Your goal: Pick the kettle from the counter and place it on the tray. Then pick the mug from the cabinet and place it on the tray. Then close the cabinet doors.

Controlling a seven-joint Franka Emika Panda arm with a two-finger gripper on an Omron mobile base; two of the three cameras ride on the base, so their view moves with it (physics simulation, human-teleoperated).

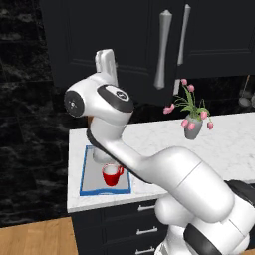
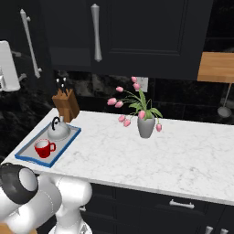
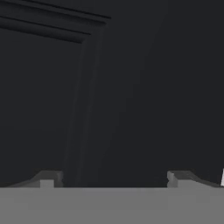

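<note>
We see the gripper [image 3: 113, 179] open and empty, facing a dark cabinet door [image 3: 131, 96]. The red mug [image 2: 43, 148] and kettle [image 2: 58, 129] sit on the tray [image 2: 27, 157], on the counter [image 2: 183, 155].

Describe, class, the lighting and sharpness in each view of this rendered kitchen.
Left base view: even light, the tray and mug softly blurred. Right base view: bright counter with faint shadows, no glare. Hand view: dim, low contrast, dark cabinet door close up behind spread fingertips.
</note>
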